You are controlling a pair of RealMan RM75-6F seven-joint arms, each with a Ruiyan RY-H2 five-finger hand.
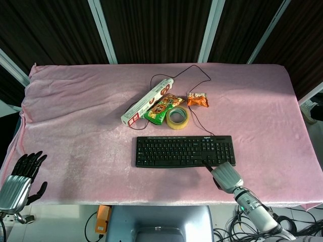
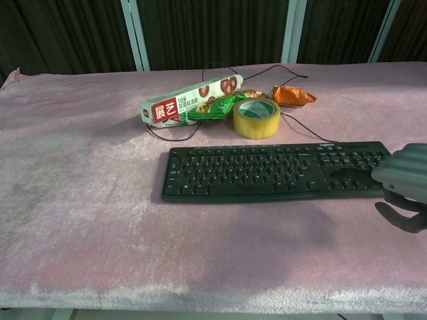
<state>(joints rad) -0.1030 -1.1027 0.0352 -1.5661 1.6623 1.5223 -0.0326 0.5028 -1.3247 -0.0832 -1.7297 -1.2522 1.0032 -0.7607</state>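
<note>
A black keyboard [image 1: 184,150] [image 2: 273,171] lies across the middle of the pink cloth, its thin black cable [image 1: 198,121] running to the back edge. My right hand [image 1: 225,176] [image 2: 404,189] hovers at the keyboard's near right corner, fingers stretched toward the keys, holding nothing. My left hand [image 1: 17,179] hangs off the table's front left corner with fingers spread, empty; the chest view does not show it.
Behind the keyboard sit a roll of yellowish tape [image 1: 177,117] [image 2: 256,117], a green snack bag [image 1: 163,108] [image 2: 217,105], a long white biscuit box [image 1: 147,100] [image 2: 189,100] and an orange packet [image 1: 198,100] [image 2: 292,95]. The pink cloth [image 1: 75,126] covers the whole table.
</note>
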